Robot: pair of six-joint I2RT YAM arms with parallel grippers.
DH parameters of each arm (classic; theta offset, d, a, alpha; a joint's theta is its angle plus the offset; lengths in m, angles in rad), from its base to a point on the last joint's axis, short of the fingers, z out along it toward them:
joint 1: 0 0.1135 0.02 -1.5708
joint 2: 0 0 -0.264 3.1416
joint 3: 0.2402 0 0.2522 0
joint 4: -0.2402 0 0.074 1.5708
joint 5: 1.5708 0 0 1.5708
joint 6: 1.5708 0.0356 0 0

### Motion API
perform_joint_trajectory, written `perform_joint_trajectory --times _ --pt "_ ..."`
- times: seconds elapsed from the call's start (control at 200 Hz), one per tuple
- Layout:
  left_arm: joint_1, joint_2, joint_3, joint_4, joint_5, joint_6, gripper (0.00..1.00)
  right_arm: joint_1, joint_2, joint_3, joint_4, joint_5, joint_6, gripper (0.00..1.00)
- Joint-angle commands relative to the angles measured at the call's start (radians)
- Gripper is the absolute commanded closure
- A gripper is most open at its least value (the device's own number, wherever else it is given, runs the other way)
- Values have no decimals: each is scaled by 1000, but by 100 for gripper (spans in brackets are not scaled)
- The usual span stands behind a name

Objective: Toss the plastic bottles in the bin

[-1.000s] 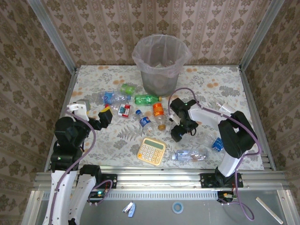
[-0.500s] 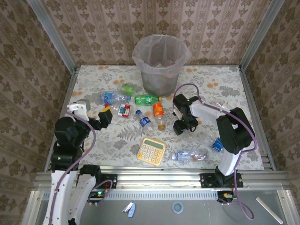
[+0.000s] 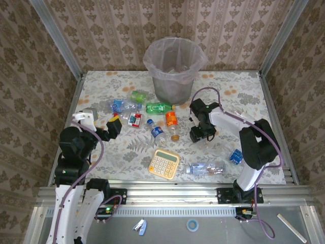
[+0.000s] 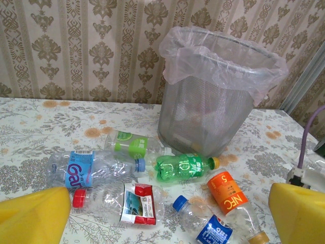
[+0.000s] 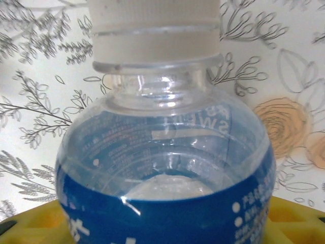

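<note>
Right claw (image 3: 198, 136) nearer bin (image 3: 174, 84), mid table (image 3: 244, 96)

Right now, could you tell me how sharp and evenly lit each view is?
Top external: sharp, evenly lit, no glare on the bin. Left wrist: bin and green bottle crisp, sheen on the liner. Right wrist: blue-labelled bottle very close and slightly soft, glints on its neck.

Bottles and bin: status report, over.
Left gripper open. Right gripper around blue-label bottle, grip unconfirmed. Bin upright, nothing blocking.
</note>
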Motion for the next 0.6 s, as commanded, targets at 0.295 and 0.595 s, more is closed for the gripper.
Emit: perform_joint_trajectory --times 0.295,0.595 --pt "7 -17 1 6 5 -5 0 -10 -224 2 62 56 35 44" --pt "6 -21 -2 12 10 -5 0 -13 -434 -54 194 66 45 46"
